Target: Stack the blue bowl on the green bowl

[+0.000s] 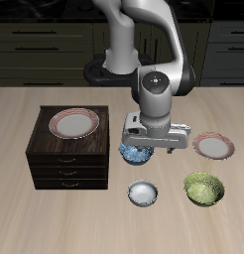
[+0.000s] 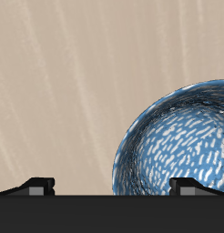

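Note:
The blue bowl [image 1: 135, 154], mottled blue and white, stands on the table beside the dark drawer cabinet; it also fills much of the wrist view [image 2: 182, 141]. My gripper [image 1: 146, 146] hangs just above it, over its rim, and partly hides it in the exterior view. In the wrist view my gripper [image 2: 114, 187] is open, its fingertips [image 2: 36, 186] set wide apart, and it holds nothing. The green bowl [image 1: 203, 188], olive and mottled, stands apart from it near the table's front edge.
A small plain white bowl [image 1: 143, 192] stands near the front edge, in front of the blue bowl. A pink-rimmed plate [image 1: 213, 147] lies behind the green bowl. Another plate [image 1: 74, 123] lies on top of the dark wooden drawer cabinet [image 1: 64, 164].

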